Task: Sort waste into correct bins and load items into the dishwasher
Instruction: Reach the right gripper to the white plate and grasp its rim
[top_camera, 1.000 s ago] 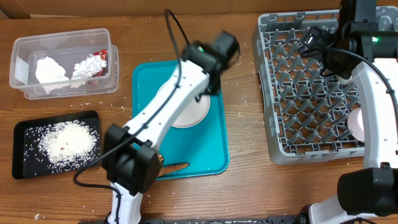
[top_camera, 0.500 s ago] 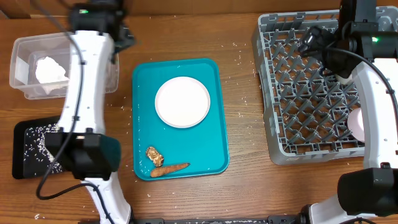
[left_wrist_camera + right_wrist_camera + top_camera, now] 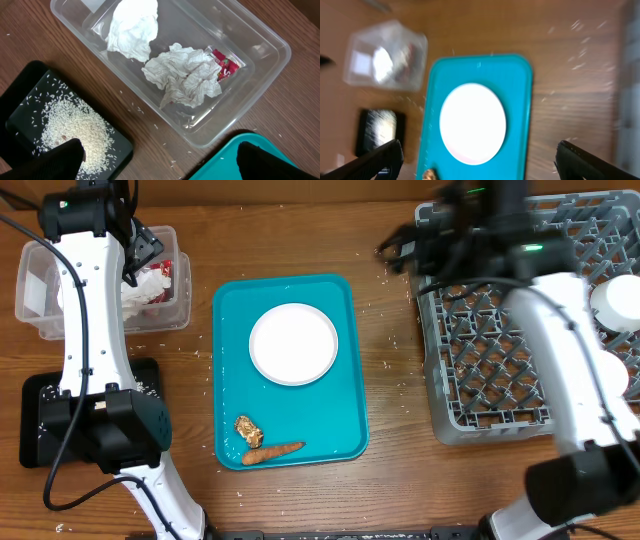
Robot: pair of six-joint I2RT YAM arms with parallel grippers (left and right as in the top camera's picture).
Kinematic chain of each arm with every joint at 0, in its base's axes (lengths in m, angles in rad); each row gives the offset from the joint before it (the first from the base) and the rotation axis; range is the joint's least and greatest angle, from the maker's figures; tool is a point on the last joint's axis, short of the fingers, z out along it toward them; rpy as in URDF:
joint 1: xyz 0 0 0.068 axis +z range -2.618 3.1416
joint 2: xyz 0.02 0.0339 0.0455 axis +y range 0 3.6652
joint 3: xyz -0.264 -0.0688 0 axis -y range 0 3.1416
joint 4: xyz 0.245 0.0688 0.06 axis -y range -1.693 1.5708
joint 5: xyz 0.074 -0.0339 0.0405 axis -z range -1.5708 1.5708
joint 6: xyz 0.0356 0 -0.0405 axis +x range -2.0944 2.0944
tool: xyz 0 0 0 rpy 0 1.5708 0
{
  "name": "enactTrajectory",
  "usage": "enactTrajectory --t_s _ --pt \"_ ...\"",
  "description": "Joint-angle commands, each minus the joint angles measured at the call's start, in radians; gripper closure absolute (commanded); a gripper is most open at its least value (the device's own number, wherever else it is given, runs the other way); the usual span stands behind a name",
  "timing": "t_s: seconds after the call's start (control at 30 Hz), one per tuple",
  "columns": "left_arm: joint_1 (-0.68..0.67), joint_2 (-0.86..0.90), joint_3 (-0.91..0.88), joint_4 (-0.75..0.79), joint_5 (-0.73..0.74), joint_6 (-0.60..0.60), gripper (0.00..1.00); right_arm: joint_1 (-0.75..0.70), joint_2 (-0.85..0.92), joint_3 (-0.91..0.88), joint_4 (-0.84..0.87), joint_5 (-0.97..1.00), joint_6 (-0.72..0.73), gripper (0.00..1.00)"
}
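Right gripper (image 3: 394, 252) now nearer clear tub (image 3: 250, 95), jaws wide, left gripper (image 3: 140, 248) splayed above it, inside crumpled tissue (image 3: 185, 75), red wrapper (image 3: 226, 64), print unreadable

No text could be read. The red wrapper (image 3: 226, 65) in the tub (image 3: 272, 47) bore white marks that might have been lettering, but they were too small and creased to make out. A white label (image 3: 35, 292) on the tub's end wall showed no legible print. The right wrist view was too blurred to show any writing.
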Motion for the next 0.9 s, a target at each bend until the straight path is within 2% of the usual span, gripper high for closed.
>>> enactTrajectory --t_s 0.0,0.13,0.23,0.27,0.37,0.43,0.53,0.63,0.7,0.77,0.8,0.87 --pt "-0.002 -0.021 0.008 0.001 0.009 -0.01 0.0 0.114 0.11 0.0 0.0 0.257 0.088 0.0" --pt "-0.002 -0.021 0.008 0.001 0.009 -0.01 0.0 0.203 0.233 0.0 0.029 0.326 0.113 0.0" --pt "-0.002 -0.021 0.008 0.001 0.009 -0.01 0.0 0.237 0.34 0.0 0.06 0.334 0.158 0.11" --pt "-0.002 -0.021 0.008 0.001 0.009 -0.01 0.0 0.238 0.38 0.0 0.075 0.323 0.162 0.2" --pt "-0.002 -0.021 0.008 0.001 0.009 -0.01 0.0 0.238 0.433 0.0 0.085 0.304 0.162 0.35" --pt "-0.002 -0.021 0.008 0.001 0.009 -0.01 0.0 0.239 0.46 -0.001 0.098 0.267 0.162 0.39" --pt "-0.002 -0.021 0.008 0.001 0.009 -0.01 0.0 0.247 0.494 -0.001 0.108 0.252 0.163 0.4" --pt "-0.002 -0.021 0.008 0.001 0.009 -0.01 0.0 0.256 0.525 -0.001 0.116 0.255 0.178 0.46" --pt "-0.002 -0.021 0.008 0.001 0.009 -0.01 0.0 0.262 0.536 -0.001 0.12 0.262 0.185 0.57" --pt "-0.002 -0.021 0.008 0.001 0.009 -0.01 0.0 0.266 0.537 0.0 0.119 0.274 0.187 0.79" --pt "-0.002 -0.021 0.008 0.001 0.009 -0.01 0.0 0.266 0.534 0.002 0.116 0.277 0.188 0.93" --pt "-0.002 -0.021 0.008 0.001 0.009 -0.01 0.0 0.266 0.533 0.02 0.095 0.278 0.206 0.96"
